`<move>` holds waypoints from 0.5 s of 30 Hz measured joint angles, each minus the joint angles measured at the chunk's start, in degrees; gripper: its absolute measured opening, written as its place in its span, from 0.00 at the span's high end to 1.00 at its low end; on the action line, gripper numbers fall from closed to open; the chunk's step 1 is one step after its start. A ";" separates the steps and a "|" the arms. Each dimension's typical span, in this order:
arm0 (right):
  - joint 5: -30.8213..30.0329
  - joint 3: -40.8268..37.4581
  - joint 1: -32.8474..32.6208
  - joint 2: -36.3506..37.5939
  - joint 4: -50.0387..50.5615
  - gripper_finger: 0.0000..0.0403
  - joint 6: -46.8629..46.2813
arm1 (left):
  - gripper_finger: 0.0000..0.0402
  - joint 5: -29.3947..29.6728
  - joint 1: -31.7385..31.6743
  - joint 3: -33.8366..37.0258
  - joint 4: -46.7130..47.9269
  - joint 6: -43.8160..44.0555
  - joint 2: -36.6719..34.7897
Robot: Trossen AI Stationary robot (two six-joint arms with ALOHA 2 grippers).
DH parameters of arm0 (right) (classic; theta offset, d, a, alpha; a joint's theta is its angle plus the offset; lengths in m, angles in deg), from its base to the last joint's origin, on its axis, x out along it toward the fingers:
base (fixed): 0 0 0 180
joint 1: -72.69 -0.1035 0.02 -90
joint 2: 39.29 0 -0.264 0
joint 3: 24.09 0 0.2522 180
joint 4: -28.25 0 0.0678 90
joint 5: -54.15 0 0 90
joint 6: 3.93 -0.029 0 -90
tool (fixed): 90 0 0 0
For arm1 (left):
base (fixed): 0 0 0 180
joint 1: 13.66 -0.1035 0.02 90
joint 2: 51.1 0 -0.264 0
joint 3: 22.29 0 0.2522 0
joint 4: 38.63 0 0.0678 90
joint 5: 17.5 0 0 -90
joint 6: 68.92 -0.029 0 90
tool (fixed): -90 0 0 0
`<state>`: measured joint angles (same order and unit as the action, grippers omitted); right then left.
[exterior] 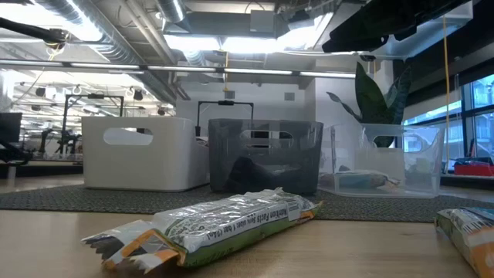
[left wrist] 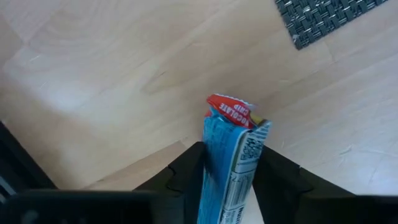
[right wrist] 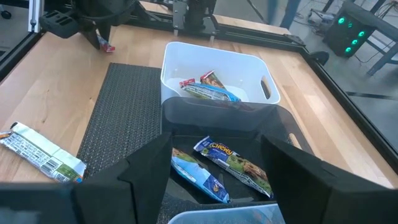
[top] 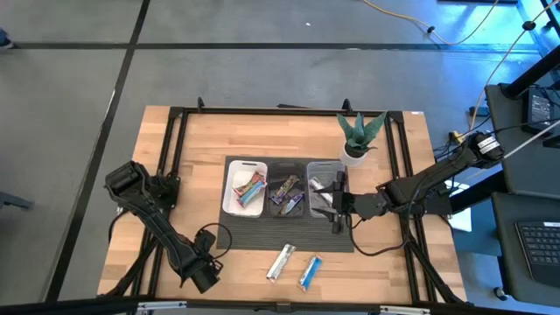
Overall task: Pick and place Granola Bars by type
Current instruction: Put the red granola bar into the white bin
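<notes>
My left pincer [left wrist: 229, 177] grips a blue bar [left wrist: 231, 163] between its two dark fingers, at the near left part of the wooden table [top: 175, 175]; I hold it by one end so that the crimped red end sticks out free and I can lay it down flat later. My right pincer [top: 337, 203] hovers with fingers apart and nothing in them above the clear tray [top: 325, 166], I think because it has nothing more to hold there. The three trays stand in a row on a dark woven mat [top: 254, 234]: the white tray [top: 229, 188] on the left has colourful bars, the black tray [top: 273, 168] in the middle has dark ones. Two bars lie loose on the near table, a silver bar [top: 280, 262] and a second blue bar [top: 310, 271], both flat, oblong, with shiny crinkled wrappers. The wood is smooth and pale.
</notes>
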<state>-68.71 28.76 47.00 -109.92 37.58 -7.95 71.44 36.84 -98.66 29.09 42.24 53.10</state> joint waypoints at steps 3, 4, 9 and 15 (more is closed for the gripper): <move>0.01 0.00 0.00 0.00 -0.01 0.38 0.01 | 0.76 -0.01 0.00 -0.02 0.00 -1.00 0.00; -0.01 0.00 0.00 0.00 -0.01 0.38 0.01 | 0.78 -0.02 0.00 -0.02 0.00 -1.71 -0.01; 0.01 0.00 0.00 0.00 -0.01 0.38 0.01 | 0.85 -0.02 0.00 -0.04 0.00 -4.46 -0.09; -0.03 0.00 0.00 0.00 -0.01 0.38 0.14 | 0.85 -0.02 -0.06 -0.09 0.00 -4.54 -0.11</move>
<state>-68.74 28.76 47.00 -109.92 37.57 -7.81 71.42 36.78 -98.75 29.09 37.70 53.00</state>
